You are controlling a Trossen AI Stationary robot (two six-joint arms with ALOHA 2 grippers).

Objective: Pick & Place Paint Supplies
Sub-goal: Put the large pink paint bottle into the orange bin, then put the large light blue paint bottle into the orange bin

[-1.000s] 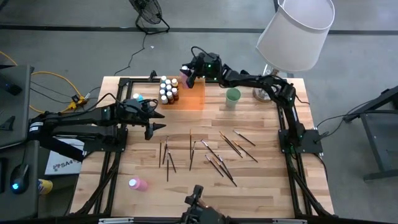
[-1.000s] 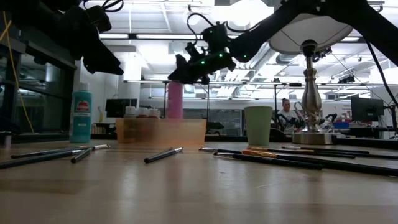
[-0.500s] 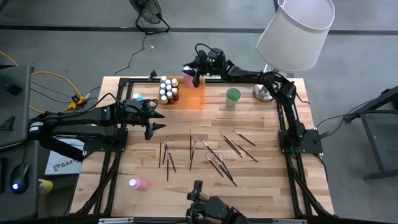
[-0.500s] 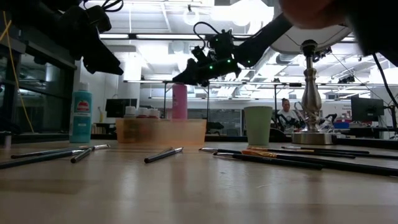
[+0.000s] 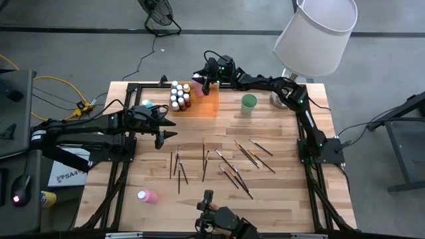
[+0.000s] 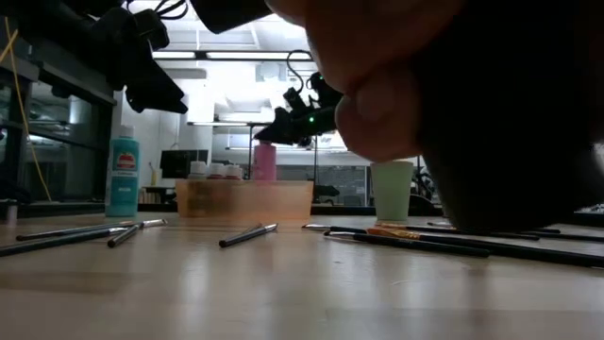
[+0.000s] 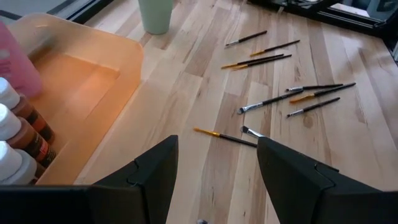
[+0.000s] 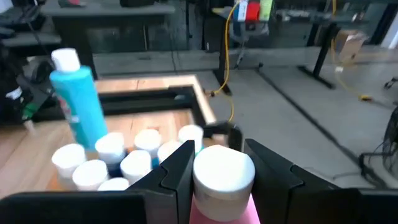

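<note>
Left arm: reached in from the bench's left edge, stretched low and level over the left half of the bench.
Left gripper (image 5: pixel 161 137): hung above the bench, fingers (image 7: pixel 152 171) spread wide apart with nothing between them.
Right arm: rose from its base at the right edge and extended along the far edge toward the far-left part of the bench, wrist angled down.
Right gripper (image 5: pixel 202 81): fingers (image 8: pixel 177 171) closed on either side of the pink bottle (image 8: pixel 222 186), pressing against its white cap.
</note>
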